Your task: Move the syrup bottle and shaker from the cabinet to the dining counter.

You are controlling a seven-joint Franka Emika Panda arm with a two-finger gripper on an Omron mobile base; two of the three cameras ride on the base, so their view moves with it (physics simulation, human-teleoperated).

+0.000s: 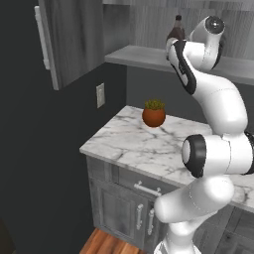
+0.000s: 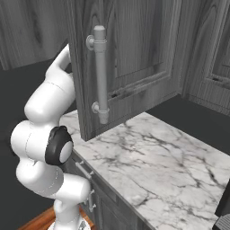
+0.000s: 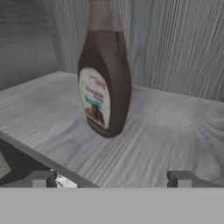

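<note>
Syrup bottle [image 3: 104,83] stands upright on the cabinet [image 1: 74,39] shelf [image 3: 166,140], near the back wall. Claw [image 3: 111,179] hangs at the shelf's front edge, fingers spread wide, empty, facing the bottle and apart from it.

Your arm [image 1: 208,149] rises from the base, bulges at a thick lower joint, bends back at the dark-ringed elbow and then reaches up and forward, with the wrist held high. From the right base camera you see the same arm [image 2: 45,148] stacked in white segments, its upper link leaning up and away. Your gripper [image 3: 111,179] stands wide open, both dark fingers [image 3: 39,179] apart and level, with nothing between them.
</note>
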